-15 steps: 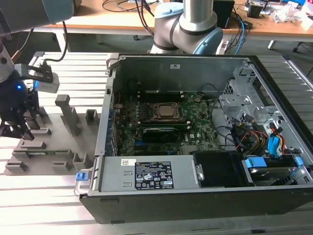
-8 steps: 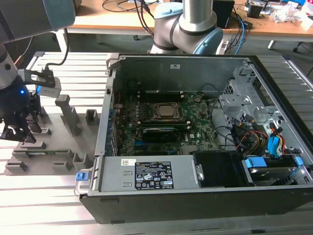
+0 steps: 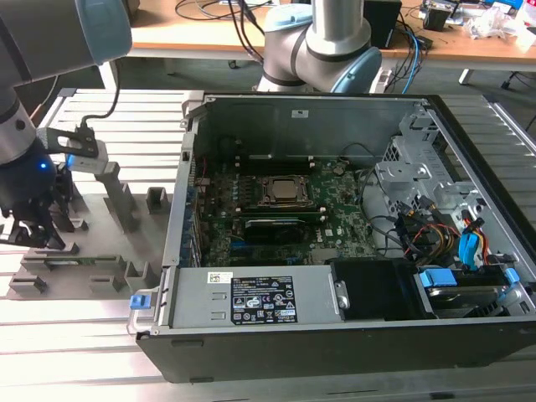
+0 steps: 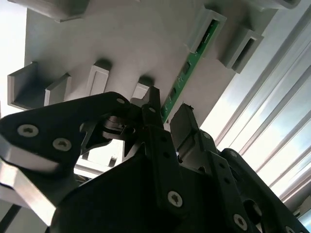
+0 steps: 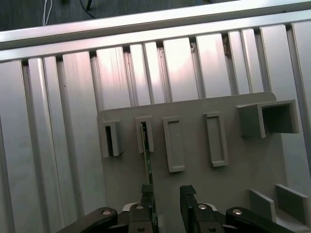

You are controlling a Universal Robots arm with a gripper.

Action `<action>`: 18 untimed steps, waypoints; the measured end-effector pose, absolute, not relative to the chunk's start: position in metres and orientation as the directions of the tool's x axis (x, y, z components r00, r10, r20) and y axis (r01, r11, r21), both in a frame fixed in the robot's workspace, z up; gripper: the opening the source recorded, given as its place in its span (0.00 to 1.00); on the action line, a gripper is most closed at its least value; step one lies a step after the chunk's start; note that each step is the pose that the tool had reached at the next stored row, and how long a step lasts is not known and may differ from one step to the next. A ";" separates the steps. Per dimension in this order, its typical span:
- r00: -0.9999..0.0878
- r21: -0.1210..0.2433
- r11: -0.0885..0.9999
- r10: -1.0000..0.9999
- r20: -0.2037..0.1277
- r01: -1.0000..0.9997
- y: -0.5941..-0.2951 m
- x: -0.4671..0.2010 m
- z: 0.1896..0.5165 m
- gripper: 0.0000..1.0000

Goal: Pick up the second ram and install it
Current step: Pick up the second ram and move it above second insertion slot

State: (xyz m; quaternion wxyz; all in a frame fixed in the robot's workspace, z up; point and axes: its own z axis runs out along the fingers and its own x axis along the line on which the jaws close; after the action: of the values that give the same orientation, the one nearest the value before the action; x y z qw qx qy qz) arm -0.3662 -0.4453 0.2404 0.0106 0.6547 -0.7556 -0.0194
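Note:
The second ram is a thin green stick standing on edge in a slot of the grey fixture plate. In the first wrist view the second ram runs from a fixture block toward my fingers. My gripper is open just above the stick's near end, one finger on each side with a gap left. In the exterior view the gripper hangs over the fixture plate at that view's left, where the second ram can't be made out.
An open computer case fills the exterior view's middle and right, with the motherboard and CPU socket inside. Grey fixture blocks stand around the stick. The table is ribbed aluminium.

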 end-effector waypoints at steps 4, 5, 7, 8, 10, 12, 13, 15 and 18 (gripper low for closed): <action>-0.124 0.043 0.123 -0.992 -0.004 -0.991 -0.445 -0.366 0.232 0.36; -0.119 0.042 0.119 -0.993 -0.004 -0.992 -0.446 -0.366 0.230 0.36; -0.110 0.042 0.110 -0.994 -0.004 -0.993 -0.450 -0.366 0.226 0.36; -0.108 0.042 0.108 -0.994 -0.004 -0.993 -0.451 -0.366 0.225 0.36; -0.096 0.042 0.096 -0.995 -0.004 -0.995 -0.456 -0.366 0.220 0.36; -0.086 0.042 0.086 -0.996 -0.003 -0.995 -0.456 -0.366 0.215 0.36; -0.081 0.042 0.080 -0.997 -0.003 -0.996 -0.456 -0.366 0.213 0.36; -0.066 0.042 0.066 -0.998 -0.003 -0.997 -0.456 -0.366 0.206 0.36; -0.059 0.043 0.059 -0.998 -0.003 -0.997 -0.457 -0.366 0.199 0.36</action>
State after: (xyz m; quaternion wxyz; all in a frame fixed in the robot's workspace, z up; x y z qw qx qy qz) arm -0.3660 -0.4565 0.1993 0.0135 0.6856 -0.7276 -0.0166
